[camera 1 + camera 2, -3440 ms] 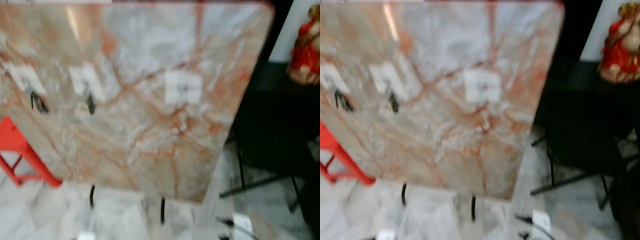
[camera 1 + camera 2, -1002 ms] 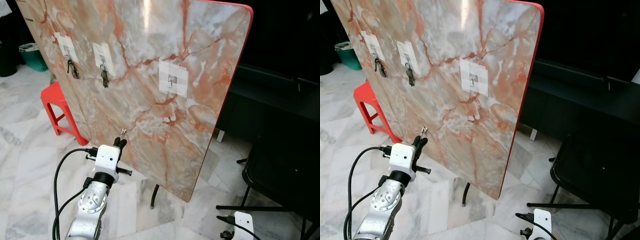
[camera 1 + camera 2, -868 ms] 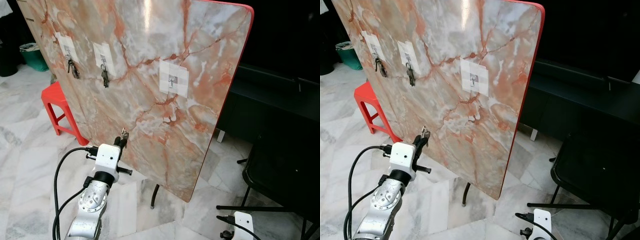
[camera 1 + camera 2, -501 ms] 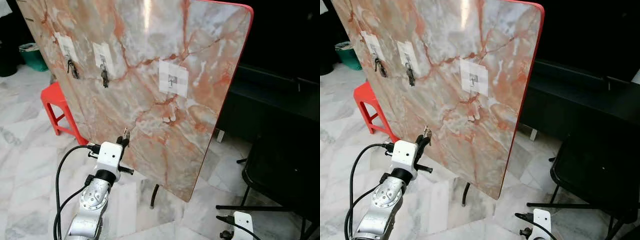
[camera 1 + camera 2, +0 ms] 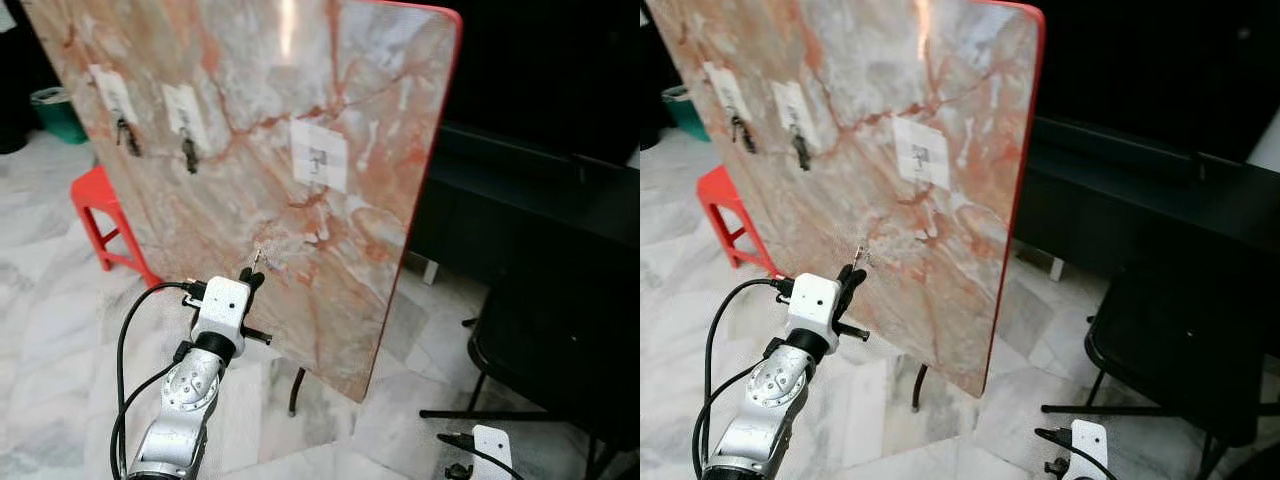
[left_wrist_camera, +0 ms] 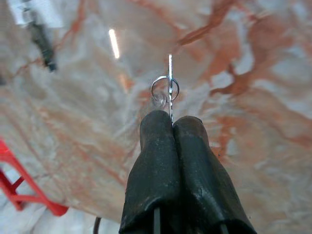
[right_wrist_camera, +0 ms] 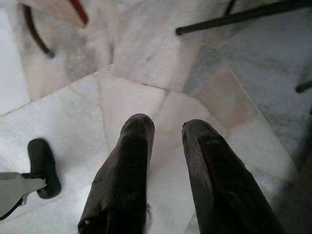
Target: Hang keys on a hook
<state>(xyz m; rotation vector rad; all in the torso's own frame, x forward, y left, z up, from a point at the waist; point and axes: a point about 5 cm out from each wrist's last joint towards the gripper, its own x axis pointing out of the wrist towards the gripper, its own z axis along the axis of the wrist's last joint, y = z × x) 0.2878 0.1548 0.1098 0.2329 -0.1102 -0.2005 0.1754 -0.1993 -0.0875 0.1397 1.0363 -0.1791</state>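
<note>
Jaws of the left gripper (image 6: 171, 123) stay clamped on the key (image 6: 169, 87), now raised nearer the marble board (image 5: 240, 120) at lower centre; the empty hook (image 5: 317, 160) sits higher, centre frame. The right gripper (image 7: 165, 127) hangs, jaws apart.

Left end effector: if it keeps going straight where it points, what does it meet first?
Likely bare marble board, key tip first; the free hook sits higher up. Depth is unclear.
</note>
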